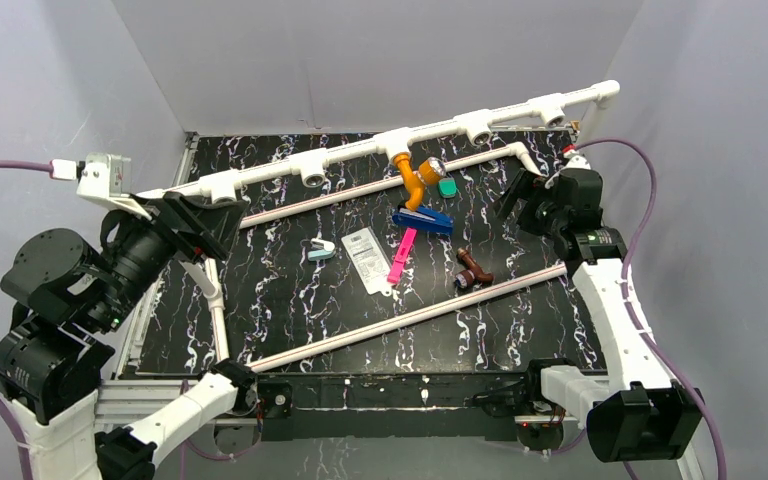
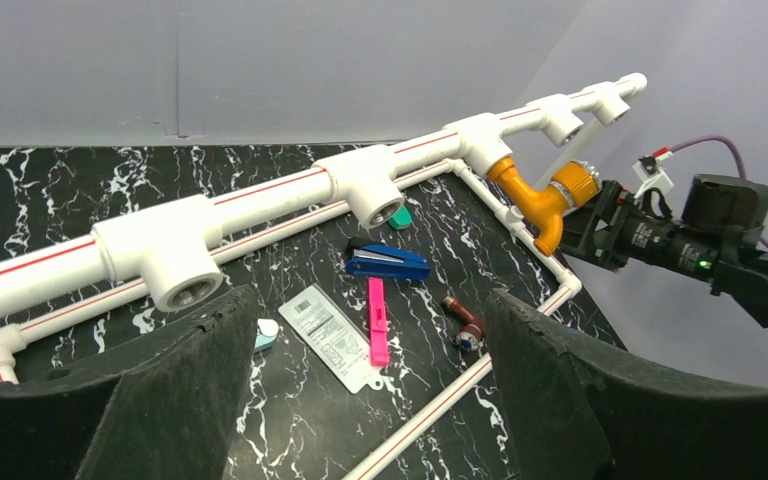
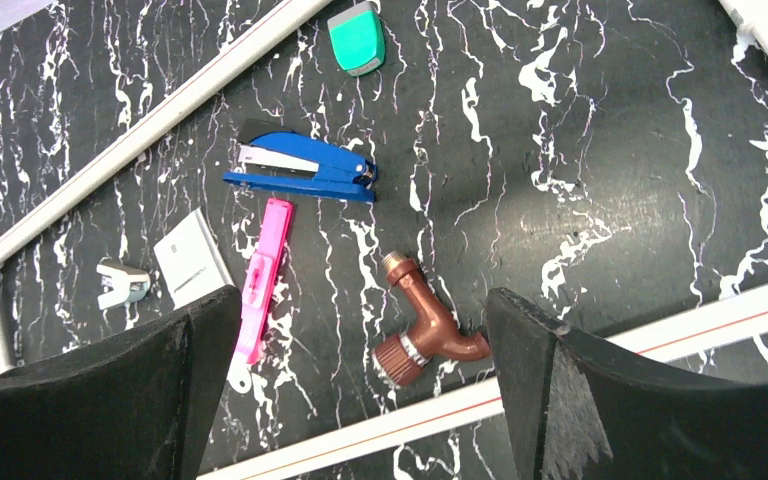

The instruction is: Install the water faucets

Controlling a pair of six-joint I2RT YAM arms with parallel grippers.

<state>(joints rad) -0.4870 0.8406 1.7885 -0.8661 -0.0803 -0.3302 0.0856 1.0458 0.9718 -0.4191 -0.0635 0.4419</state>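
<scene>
With my right gripper (image 3: 360, 300) wide open and empty, the brown faucet (image 3: 427, 330) lies below between its jaws, nearer the right one, so I fear an off-centre closing could flick it away

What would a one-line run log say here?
orange faucet: in pipe tee | brown faucet: on table | left gripper: open | right gripper: open

Stapler (image 1: 422, 220) lies between mounted faucet (image 1: 415, 180) and loose faucet (image 1: 472, 270).
</scene>
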